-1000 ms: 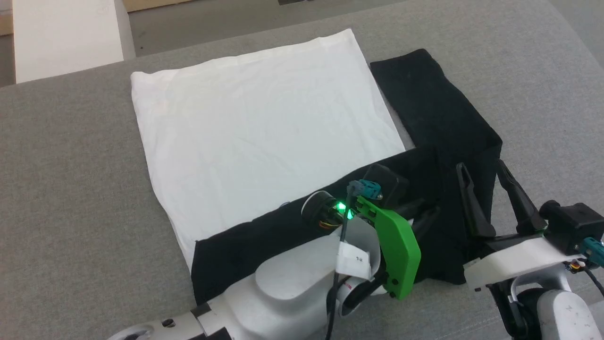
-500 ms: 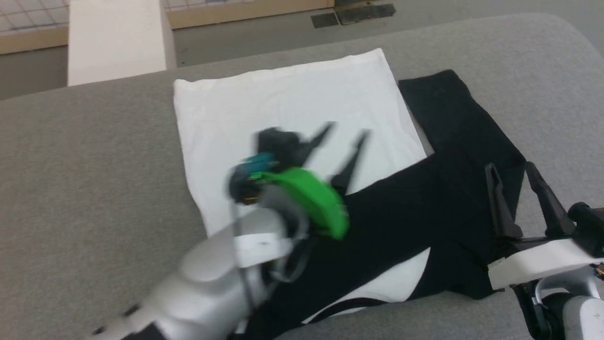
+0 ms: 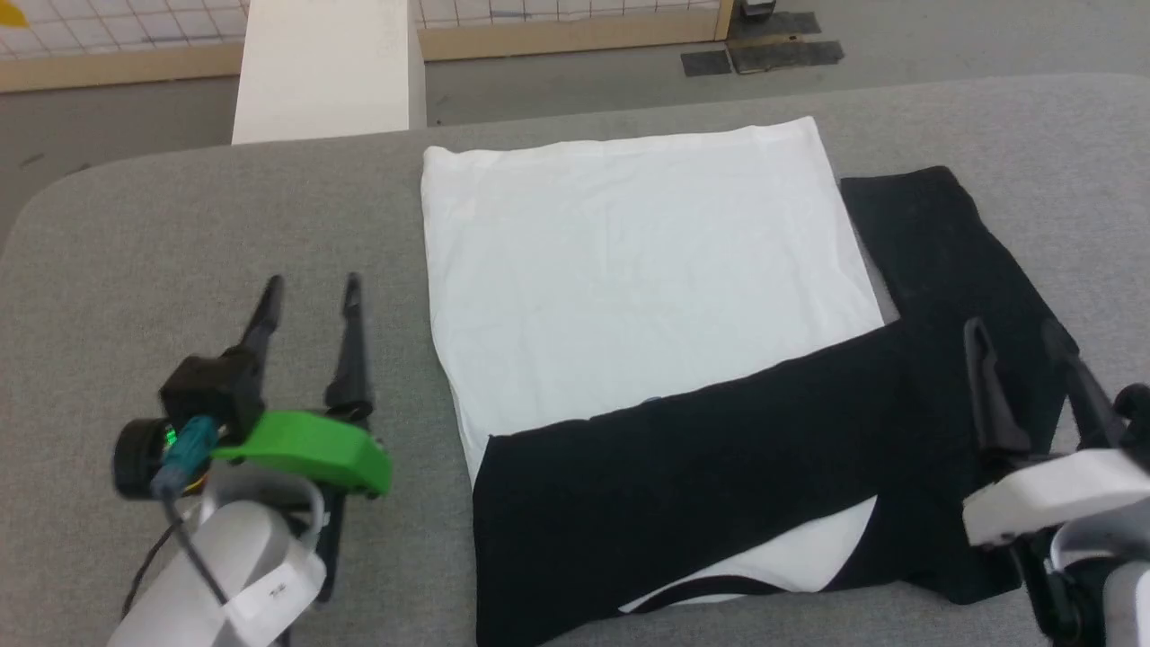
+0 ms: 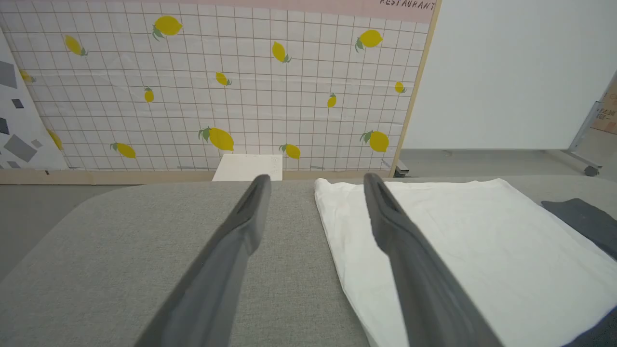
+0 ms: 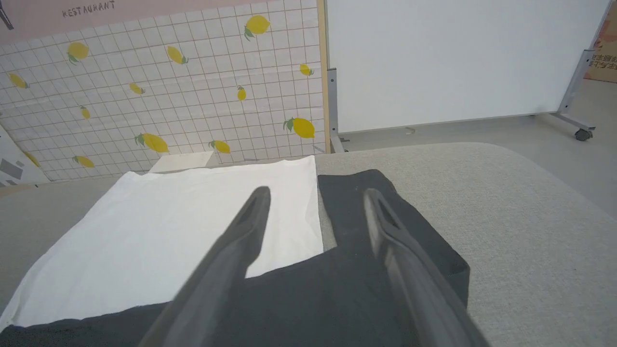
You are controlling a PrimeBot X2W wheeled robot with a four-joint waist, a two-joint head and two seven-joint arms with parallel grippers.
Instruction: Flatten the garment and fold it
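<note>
You are hovering the left hand (image 3: 312, 283) and right hand (image 3: 1012, 328), both released and empty, by the T-shirt (image 3: 647, 270) lying on the bench (image 3: 180, 225); be pinching the outlying black sleeve (image 3: 943, 243) at its edge, folding it inward.

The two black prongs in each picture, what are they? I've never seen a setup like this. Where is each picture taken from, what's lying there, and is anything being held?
The prongs are the fingers of a two-armed robot's grippers. One picture looks down from a camera on the robot's head. In it the left gripper is over the bare grey padded surface, beside the garment. The right gripper is over the garment's black cloth. The other two pictures come from a camera on each wrist, looking along that gripper's own fingers. The garment is a T-shirt with a white body and black sleeves, lying flat. One sleeve is folded across its near end and the other sleeve lies out to the right. Both grippers are open and hold nothing.
</note>
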